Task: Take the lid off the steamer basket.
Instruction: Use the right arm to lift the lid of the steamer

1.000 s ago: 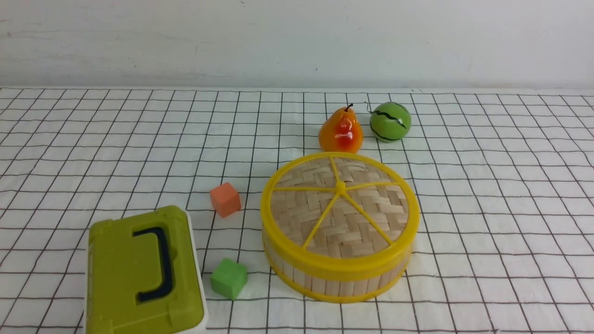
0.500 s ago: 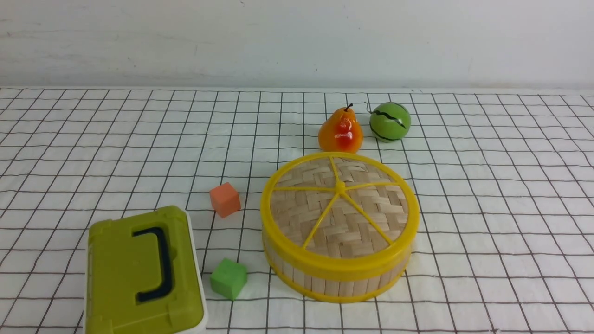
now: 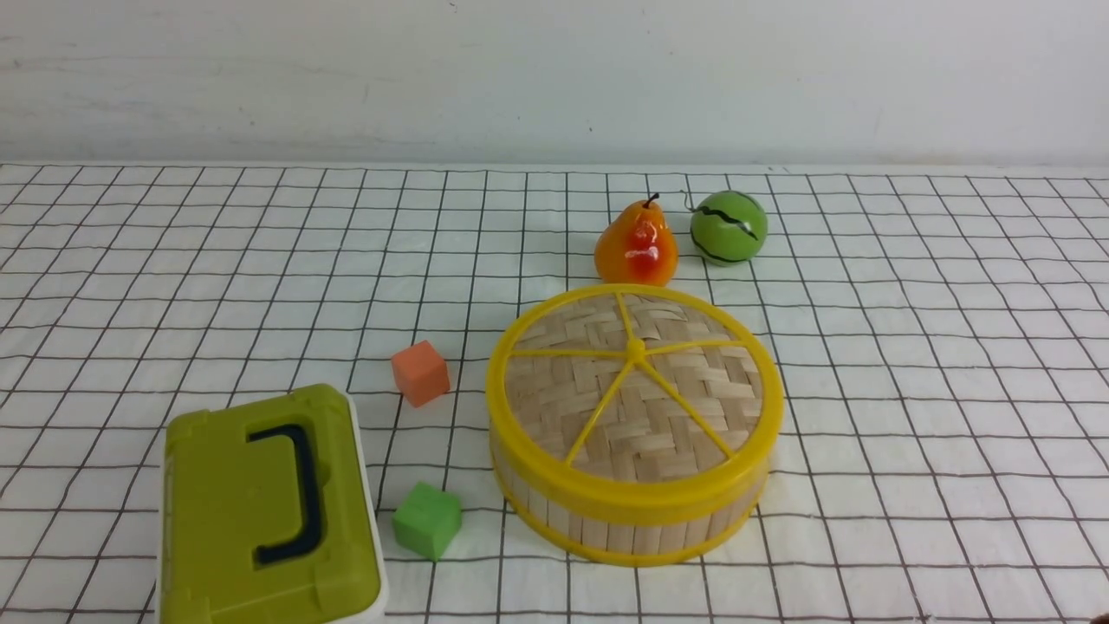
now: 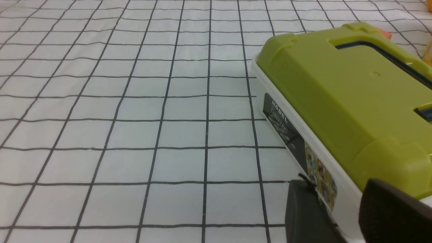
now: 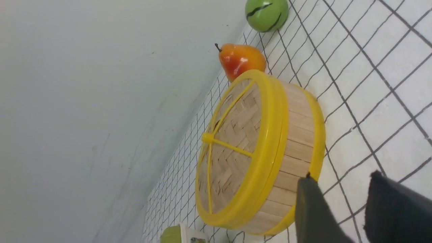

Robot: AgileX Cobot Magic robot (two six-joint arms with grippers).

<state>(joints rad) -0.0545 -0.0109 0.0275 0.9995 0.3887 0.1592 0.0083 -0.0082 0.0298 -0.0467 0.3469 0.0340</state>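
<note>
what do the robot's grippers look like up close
Only the finger ends show, in the wrist views. The left gripper and the right gripper each have two matte, near-black fingers, broad and blunt-tipped. No cables, markings or arm links are visible.

The lid is matt woven bamboo with a glossy yellow plastic rim and spokes. The steamer basket has bamboo slats between smooth plastic rims. Behind the basket, the pear and green ball shine glossy. Left of it, the orange cube and green cube look matt, and the olive box is smooth plastic. Slightly wrinkled white cloth lies beneath.
</note>
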